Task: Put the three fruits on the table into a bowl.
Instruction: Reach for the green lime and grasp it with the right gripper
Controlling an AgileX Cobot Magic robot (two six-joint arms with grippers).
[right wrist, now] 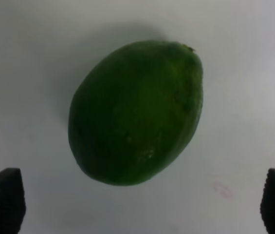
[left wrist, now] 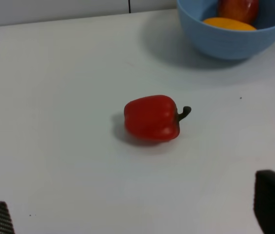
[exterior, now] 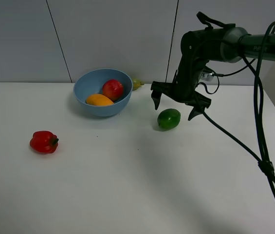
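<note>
The light-blue bowl [exterior: 102, 92] stands at the back of the white table [exterior: 127, 185]. The orange-yellow mango [exterior: 99, 100] and the red pomegranate [exterior: 112, 89] lie inside it; both also show in the left wrist view, mango [left wrist: 229, 24] and pomegranate [left wrist: 238, 9]. The green fruit [exterior: 169, 119] lies on the table right of the bowl. My right gripper [exterior: 175, 109] is open, hovering just above the green fruit [right wrist: 136, 112], a finger on each side. My left gripper [left wrist: 137, 214] is open and empty; it does not show in the high view.
A red bell pepper [exterior: 44, 142] lies on the left of the table, also in the left wrist view [left wrist: 153, 118]. A small yellow-green fruit [exterior: 137, 84] sits behind the bowl. The right arm's black cables [exterior: 261, 146] hang over the table's right side.
</note>
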